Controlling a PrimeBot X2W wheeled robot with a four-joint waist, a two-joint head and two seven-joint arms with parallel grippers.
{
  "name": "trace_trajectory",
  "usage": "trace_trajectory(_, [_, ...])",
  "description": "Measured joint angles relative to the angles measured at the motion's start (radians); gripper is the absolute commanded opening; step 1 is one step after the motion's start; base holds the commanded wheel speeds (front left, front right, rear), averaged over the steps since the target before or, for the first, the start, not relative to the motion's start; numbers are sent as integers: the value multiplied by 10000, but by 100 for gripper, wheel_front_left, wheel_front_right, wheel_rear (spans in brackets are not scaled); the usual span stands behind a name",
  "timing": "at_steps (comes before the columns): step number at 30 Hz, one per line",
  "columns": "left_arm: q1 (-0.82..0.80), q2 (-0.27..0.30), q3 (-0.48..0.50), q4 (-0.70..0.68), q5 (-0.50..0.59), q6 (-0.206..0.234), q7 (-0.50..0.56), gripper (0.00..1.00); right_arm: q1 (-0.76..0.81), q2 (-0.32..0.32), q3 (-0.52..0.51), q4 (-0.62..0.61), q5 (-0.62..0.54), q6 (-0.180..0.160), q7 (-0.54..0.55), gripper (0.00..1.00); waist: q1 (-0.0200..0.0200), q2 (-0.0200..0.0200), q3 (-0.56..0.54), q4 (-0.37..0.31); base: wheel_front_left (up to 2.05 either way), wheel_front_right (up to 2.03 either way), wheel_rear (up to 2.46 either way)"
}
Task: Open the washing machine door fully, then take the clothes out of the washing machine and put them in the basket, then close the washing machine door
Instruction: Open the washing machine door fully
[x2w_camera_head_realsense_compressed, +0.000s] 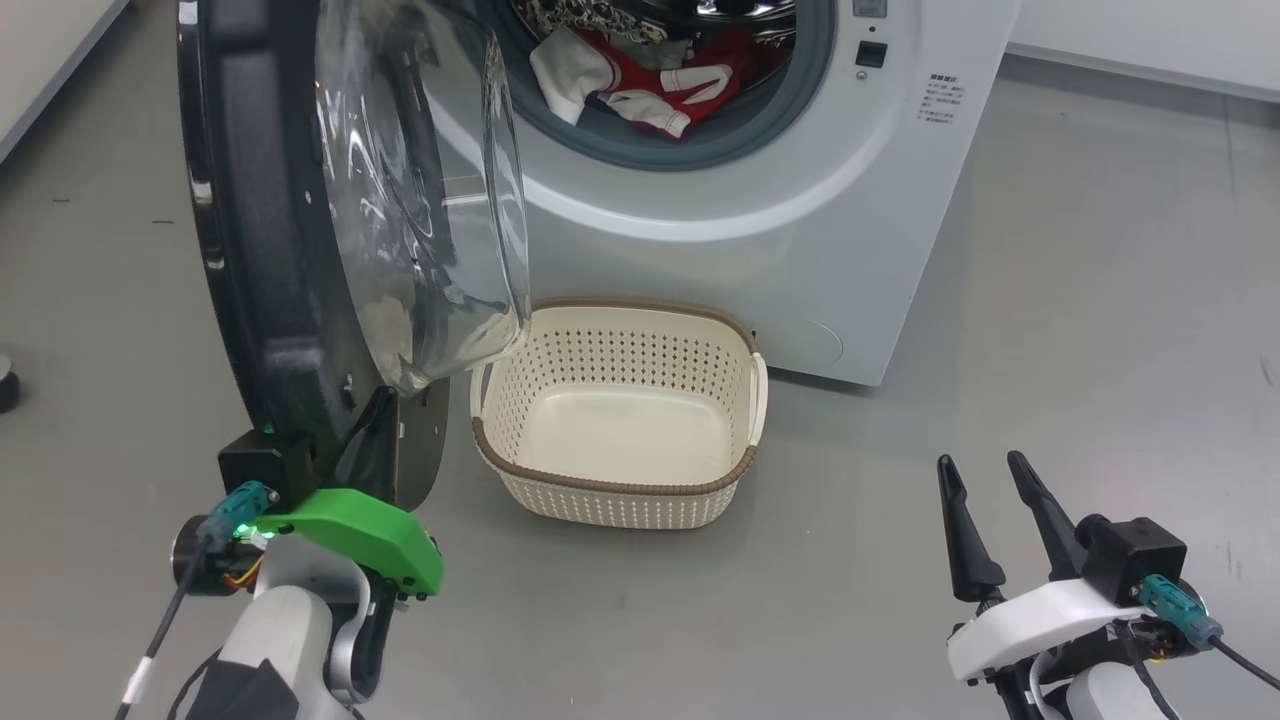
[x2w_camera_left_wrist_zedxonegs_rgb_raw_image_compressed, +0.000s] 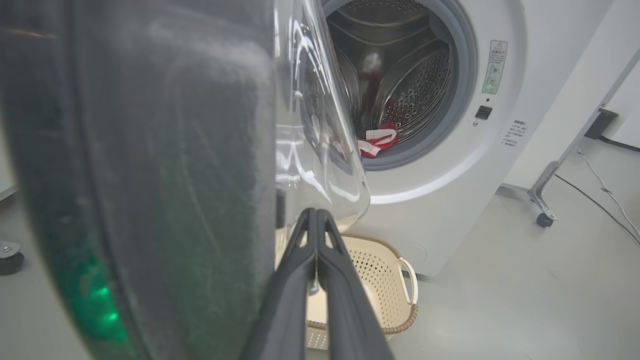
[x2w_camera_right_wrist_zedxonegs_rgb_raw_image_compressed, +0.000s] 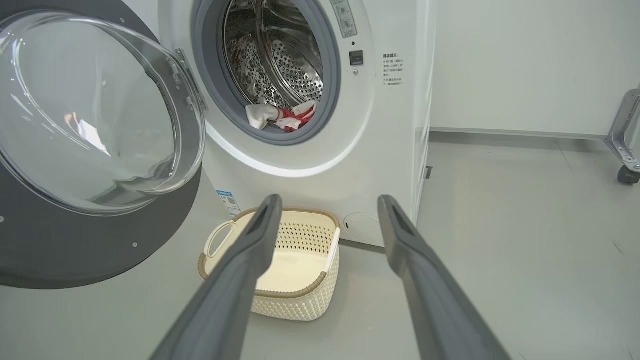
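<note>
Door-opening is the step in hand: the washing machine door stands edge-on to the head view, not yet fully swung, at ten o'clock from the basket. The left tool, clenched on nothing, seems to rest against the door's inner face near its lower rim. A steady push toward nine o'clock should do, kept off the bulging glass. The right tool hangs released at four o'clock. The clothes lie in the washing machine mouth at twelve.

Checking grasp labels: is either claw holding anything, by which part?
Nothing is held: left claw shut, empty, beside the washing machine door's lower rim; right claw open.
</note>
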Motion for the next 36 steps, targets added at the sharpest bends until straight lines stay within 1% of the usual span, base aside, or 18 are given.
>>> trace_trajectory(7, [-2,236,523,-81,-144,163,-144,0,-36,-31,146,-88,-186,29,21,100,0,0,351,267,0,0,0])
trace_trajectory(12, [-9,560,1181,-209,-349,263,-318,0,-158,-192,207,-209,-337,29,184,100,0,0,744,366,0,0,0])
trace_trajectory(21, [-126,957,2080,-364,-782,430,-476,0,-401,-368,228,-426,-428,29,433,100,0,0,1452,419,0,0,0])
trace_trajectory(26, [-401,1371,2585,-418,-884,472,-499,0,-639,-510,182,-654,-451,25,537,100,0,0,1914,421,0,0,0])
trace_trajectory(29, [-560,1521,2874,-431,-1047,523,-506,0,-669,-677,115,-736,-516,15,583,100,0,0,2202,421,0,0,0])
trace_trajectory(36, [-932,1824,3611,-360,-1540,531,-531,0,-898,-815,63,-966,-533,13,723,100,0,0,2842,417,0,0,0])
